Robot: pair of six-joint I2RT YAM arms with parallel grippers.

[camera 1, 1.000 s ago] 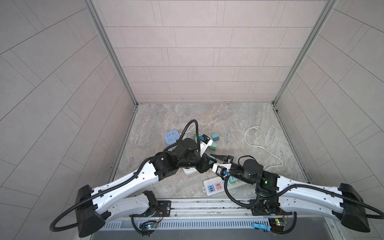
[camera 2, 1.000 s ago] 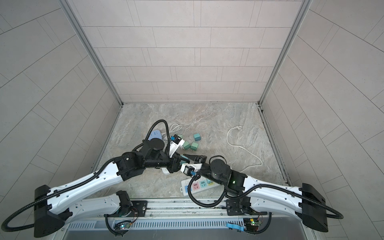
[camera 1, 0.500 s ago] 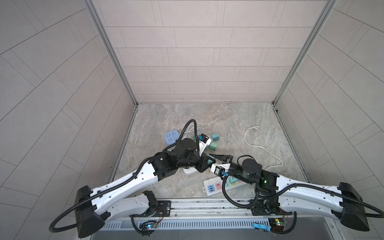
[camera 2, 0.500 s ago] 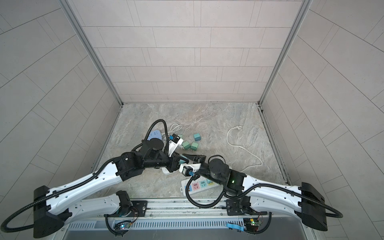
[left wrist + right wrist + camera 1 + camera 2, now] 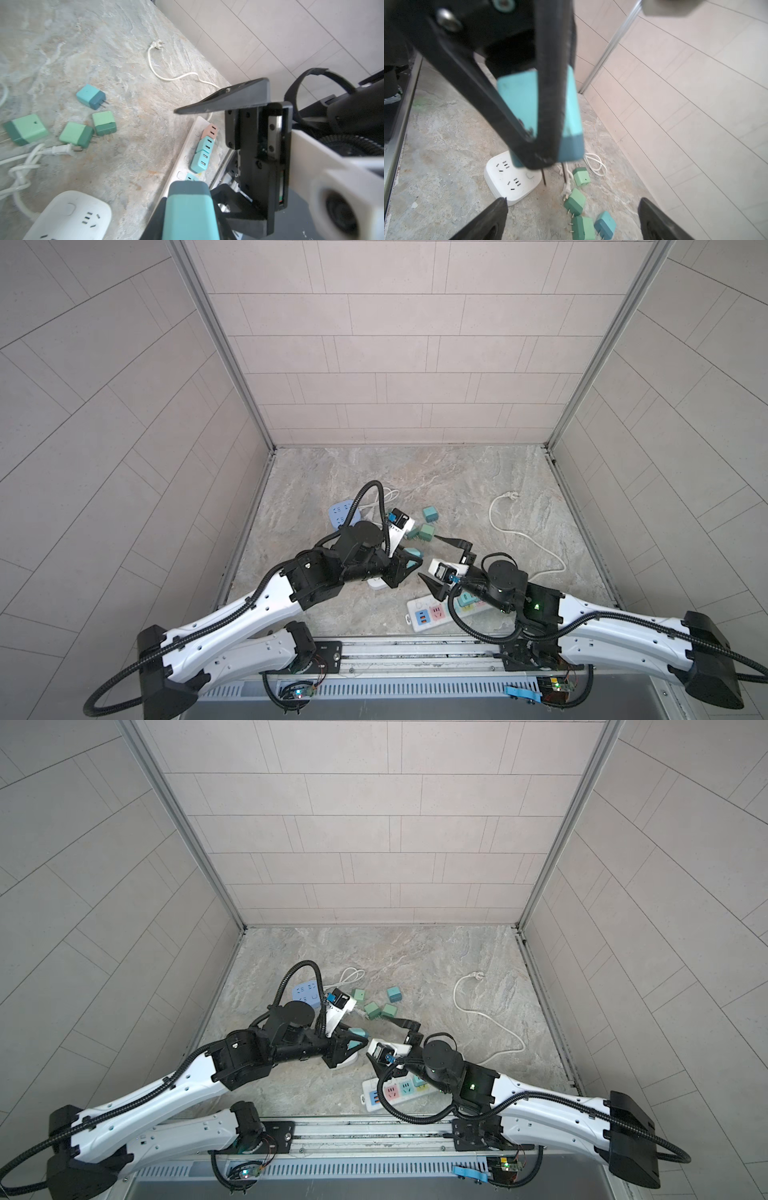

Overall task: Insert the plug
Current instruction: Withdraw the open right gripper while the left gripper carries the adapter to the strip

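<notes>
The left gripper (image 5: 415, 563) has its jaws clamped on the teal plug (image 5: 519, 99), which hangs above the tabletop (image 5: 457, 481) a little inside the middle of the near edge. The plug's darker end and two prongs point down. Just beneath it lies the white socket block (image 5: 510, 182). In the right wrist view the prongs seem to hang past the block's edge rather than over its holes, though the angle makes that hard to judge. The right gripper (image 5: 429, 556) faces the plug from close by, its jaws wide apart with nothing between them, crowding the space on the plug's right. Under the right arm, along the near edge right of the middle, lies a white power strip (image 5: 415, 606) with a pink adapter (image 5: 210, 131) and teal ones plugged into it. The arm covers much of the strip's length. Beyond the grippers, toward the middle of the tabletop, four loose adapters lie close together, three green (image 5: 104, 122) and one teal (image 5: 91, 96), with a white cable plug (image 5: 62, 150) just beside one of the green ones. A blue socket block (image 5: 338, 514) sits nearer the left edge, partly hidden by the left arm's black hose. A white cord (image 5: 150, 59) curls over the right half of the tabletop, well apart from the plug.
</notes>
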